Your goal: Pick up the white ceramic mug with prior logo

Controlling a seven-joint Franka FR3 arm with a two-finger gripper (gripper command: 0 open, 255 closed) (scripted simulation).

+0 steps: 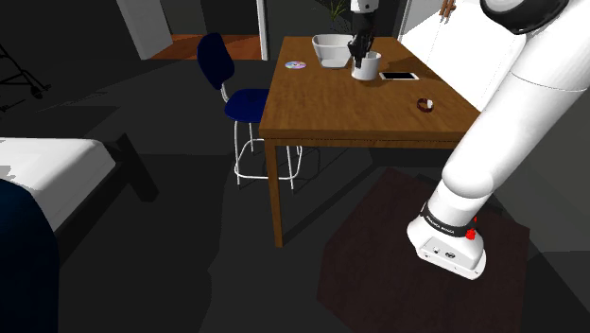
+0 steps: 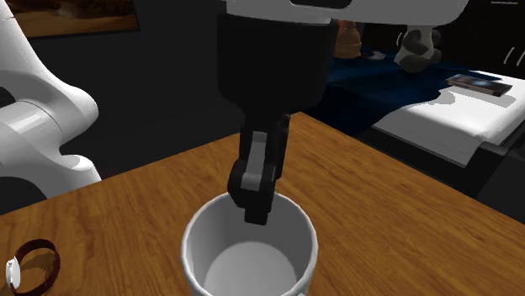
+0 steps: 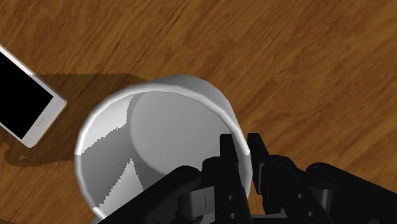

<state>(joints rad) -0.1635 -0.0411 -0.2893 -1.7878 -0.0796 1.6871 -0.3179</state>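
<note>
Currently seeing a wooden table [image 1: 340, 109], with the white arm [image 1: 492, 142] reaching across it from the shoulder view's lower right. Toward the far edge, spotting a white bowl [image 1: 331, 49], then a white mug [image 1: 367, 68] [image 3: 159, 121] upright just to its right. Reading the black gripper [image 3: 241, 153] [image 2: 257, 198] as clenched on the mug's rim, one finger inside the wall, one outside. Also noting a phone [image 3: 22, 105] flat just beside the mug and a brown-strapped wristwatch well apart.
</note>
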